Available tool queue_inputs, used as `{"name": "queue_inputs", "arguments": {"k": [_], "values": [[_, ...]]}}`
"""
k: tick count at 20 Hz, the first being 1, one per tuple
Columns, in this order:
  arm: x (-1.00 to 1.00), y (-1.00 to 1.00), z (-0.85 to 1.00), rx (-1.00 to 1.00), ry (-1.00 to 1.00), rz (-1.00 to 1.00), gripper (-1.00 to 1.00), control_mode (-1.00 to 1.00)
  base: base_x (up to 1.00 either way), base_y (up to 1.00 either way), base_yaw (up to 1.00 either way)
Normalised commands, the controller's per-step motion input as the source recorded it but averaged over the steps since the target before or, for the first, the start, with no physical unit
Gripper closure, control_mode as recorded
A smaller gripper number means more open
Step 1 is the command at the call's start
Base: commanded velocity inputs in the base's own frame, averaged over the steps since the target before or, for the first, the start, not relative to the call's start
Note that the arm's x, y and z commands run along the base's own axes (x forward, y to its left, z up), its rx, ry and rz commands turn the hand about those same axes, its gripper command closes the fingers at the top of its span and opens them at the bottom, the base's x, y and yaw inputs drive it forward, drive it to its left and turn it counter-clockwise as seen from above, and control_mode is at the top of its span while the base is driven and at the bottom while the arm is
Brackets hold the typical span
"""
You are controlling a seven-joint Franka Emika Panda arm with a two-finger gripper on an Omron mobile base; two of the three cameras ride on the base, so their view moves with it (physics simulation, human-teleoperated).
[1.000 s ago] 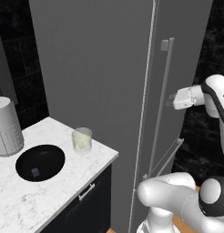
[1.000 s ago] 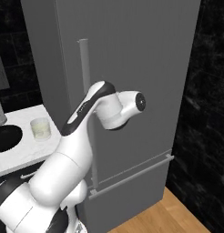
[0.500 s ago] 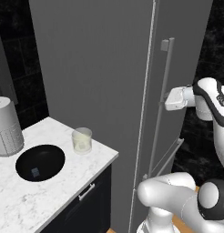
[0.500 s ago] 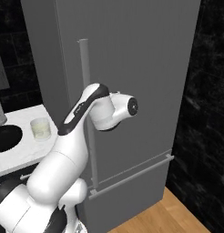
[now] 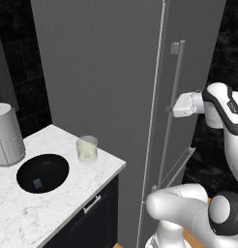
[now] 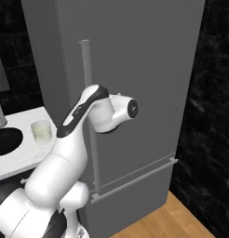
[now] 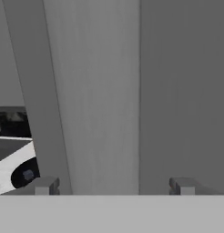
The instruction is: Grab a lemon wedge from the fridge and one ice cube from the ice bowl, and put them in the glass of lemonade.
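Fridge (image 5: pixel 106 87): door shut, lemon wedge hidden. My gripper (image 7: pixel 114 185): jaws wide, straddling bar handle (image 7: pixel 104 91), gripping nothing. Counter: glass of lemonade (image 5: pixel 87 149), ice bowl (image 5: pixel 42 173), ice cube (image 5: pixel 37 183), paper-towel roll (image 5: pixel 7 135).

arm: I see it has swung further in toward the fridge (image 5: pixel 116 87) since a second ago.
gripper (image 7: pixel 114 184): now right at the fridge's bar handle (image 5: pixel 173 101); earlier it hung a little to the side of it.
fingers (image 7: pixel 45 185): spread either side of the handle, just begun to narrow from full spread.
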Motion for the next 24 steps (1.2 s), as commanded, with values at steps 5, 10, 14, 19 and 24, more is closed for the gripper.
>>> {"name": "queue_inputs", "arguments": {"k": [5, 10, 14, 19, 24], "values": [[0.00, 0.08, 0.00, 0.00, 0.01, 0.00, 1.00, -1.00, 0.00, 0.00, 0.00], [0.00, -0.12, 0.00, 0.00, 0.00, -0.01, 1.00, -1.00, 0.00, 0.00, 0.00], [0.00, -0.71, 0.03, 0.00, 0.01, -0.06, 1.00, -1.00, 0.00, 0.00, 0.00], [0.00, -0.97, 0.26, 0.00, 0.09, -0.10, 1.00, -1.00, 0.00, 0.00, 0.00], [-0.03, -1.00, 0.11, 0.01, 0.07, -0.13, 1.00, -1.00, 0.00, 0.00, 0.00]]}}
